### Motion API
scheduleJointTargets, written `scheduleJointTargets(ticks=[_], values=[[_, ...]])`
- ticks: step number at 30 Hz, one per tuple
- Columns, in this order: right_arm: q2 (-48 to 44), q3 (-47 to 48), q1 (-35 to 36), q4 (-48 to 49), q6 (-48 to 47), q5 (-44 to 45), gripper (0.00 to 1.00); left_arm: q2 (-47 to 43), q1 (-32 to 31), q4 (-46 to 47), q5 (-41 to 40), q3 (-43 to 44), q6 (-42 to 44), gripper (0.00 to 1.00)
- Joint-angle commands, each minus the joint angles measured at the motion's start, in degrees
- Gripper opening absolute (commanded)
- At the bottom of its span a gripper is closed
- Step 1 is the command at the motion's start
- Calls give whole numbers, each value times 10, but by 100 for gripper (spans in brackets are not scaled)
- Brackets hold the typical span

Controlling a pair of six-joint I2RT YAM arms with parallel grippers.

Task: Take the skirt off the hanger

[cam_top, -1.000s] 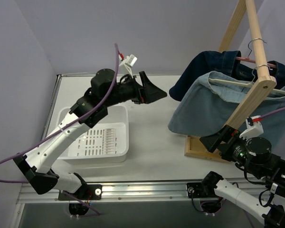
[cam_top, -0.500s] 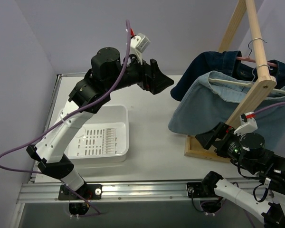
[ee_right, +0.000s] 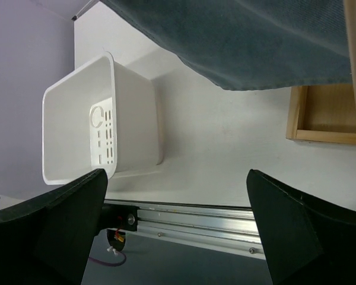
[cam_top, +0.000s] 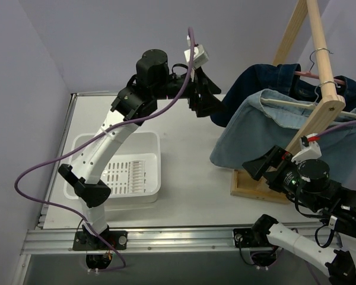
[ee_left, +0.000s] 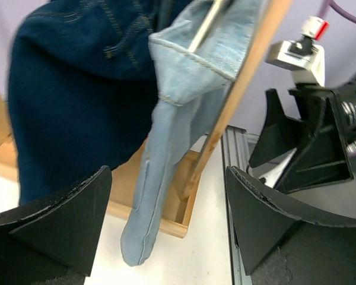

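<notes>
The light blue denim skirt (cam_top: 267,127) is hanging on a pale hanger (cam_top: 288,102) from the top rail of the slanted wooden rack (cam_top: 317,119), in front of a dark blue denim garment (cam_top: 249,89). The left claw (cam_top: 212,98) is hovering in the air on the side of the rack nearest the white plastic basket (cam_top: 148,148), pointing at the skirt's edge; its fingers are spread wide, grasping nothing and not touching the cloth. The right claw (cam_top: 258,168) is held in the air in front of the rack and the skirt, well above the rack's base frame on the counter (cam_top: 190,172), likewise spread and gripping nothing.
</notes>
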Motion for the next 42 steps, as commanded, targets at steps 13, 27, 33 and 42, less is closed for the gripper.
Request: scheduleJointTargets(ticks=[13, 27, 33, 42], values=[[-23, 23, -28, -6, 23, -11, 100, 78, -16, 126, 121, 77, 2, 88], [-36, 38, -100, -12, -16, -58, 100, 163, -42, 175, 70, 138, -24, 90], [-40, 48, -101, -27, -16, -50, 100, 189, -50, 219, 77, 165, -62, 90], [-43, 56, -102, -31, -17, -44, 100, 217, -72, 215, 70, 194, -73, 74]])
